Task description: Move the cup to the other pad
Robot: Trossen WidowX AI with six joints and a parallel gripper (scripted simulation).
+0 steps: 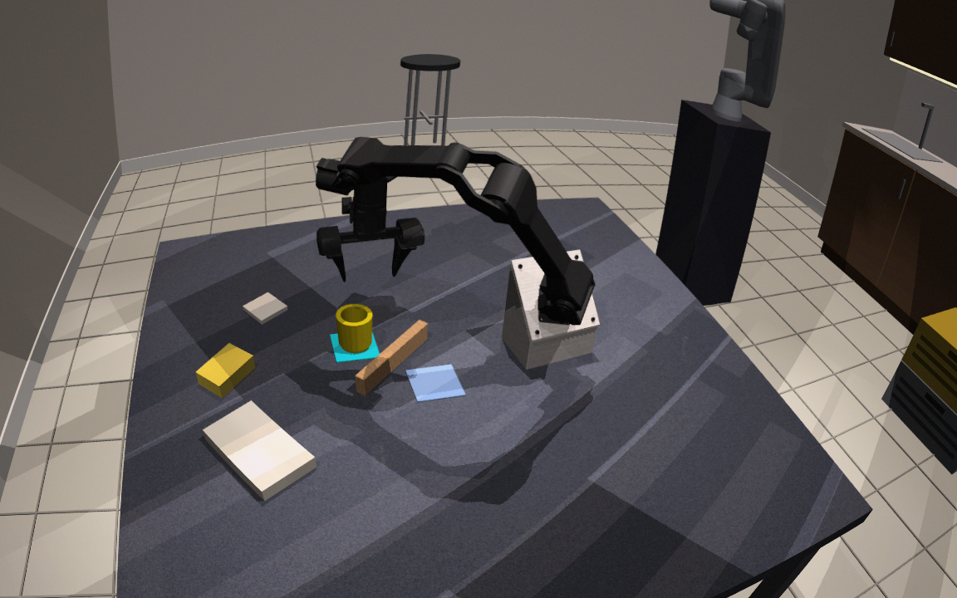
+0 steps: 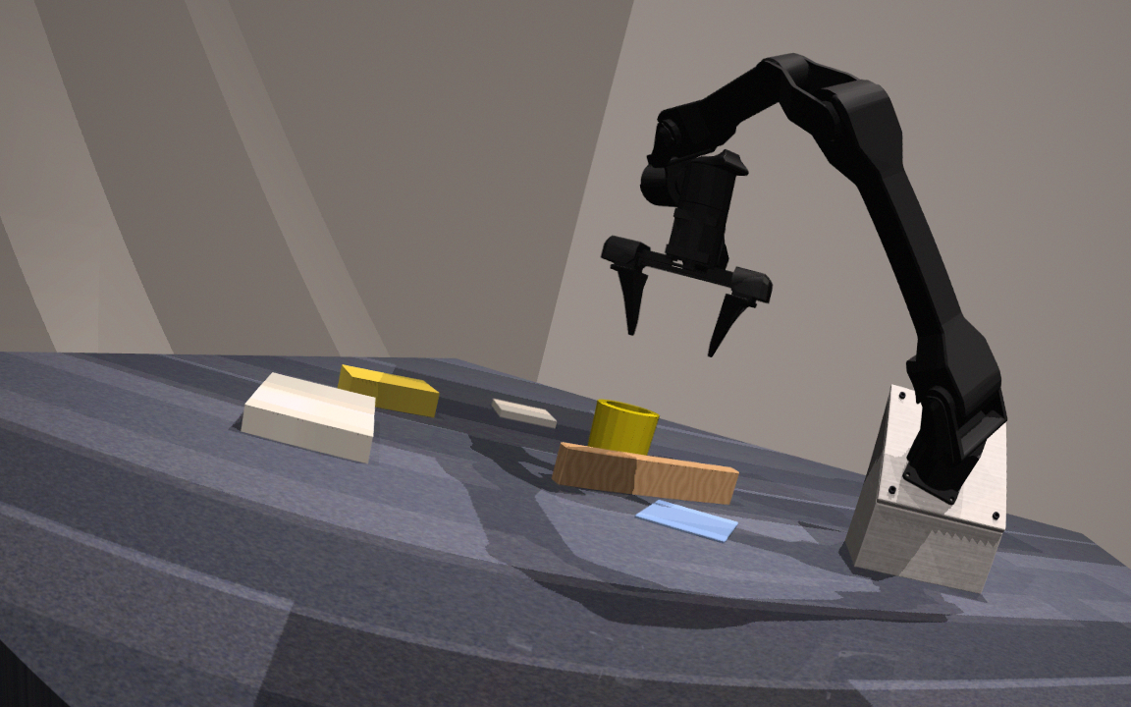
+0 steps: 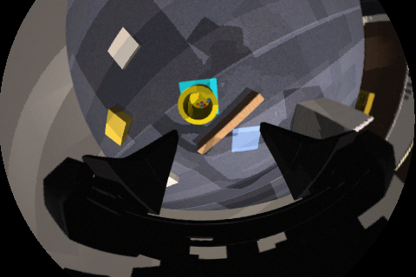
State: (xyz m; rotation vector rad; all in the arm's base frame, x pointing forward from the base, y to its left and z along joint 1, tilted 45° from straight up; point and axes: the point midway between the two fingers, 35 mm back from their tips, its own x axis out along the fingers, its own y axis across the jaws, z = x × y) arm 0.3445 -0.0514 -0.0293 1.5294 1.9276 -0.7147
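The yellow cup (image 1: 355,334) (image 2: 623,428) (image 3: 182,105) stands upright on the cyan pad (image 1: 345,355) (image 3: 197,82). Several small coloured marbles (image 3: 202,104) lie inside the cup in the wrist view. The pale blue pad (image 1: 435,383) (image 2: 688,520) (image 3: 245,139) lies on the other side of the wooden bar, with nothing on it. My gripper (image 1: 369,277) (image 2: 671,345) (image 3: 219,130) is open and empty. It hangs above the cup, clear of its rim. In the exterior view the bar hides the cup's foot and the cyan pad.
A wooden bar (image 1: 393,356) (image 2: 683,479) (image 3: 230,124) stands between the two pads. A yellow block (image 1: 225,369) (image 2: 389,392) (image 3: 118,125), a large cream block (image 1: 258,448) (image 2: 309,416) and a small pale block (image 1: 265,306) (image 2: 523,412) (image 3: 124,48) lie farther left. My arm's base block (image 1: 550,341) (image 2: 925,554) stands to the right.
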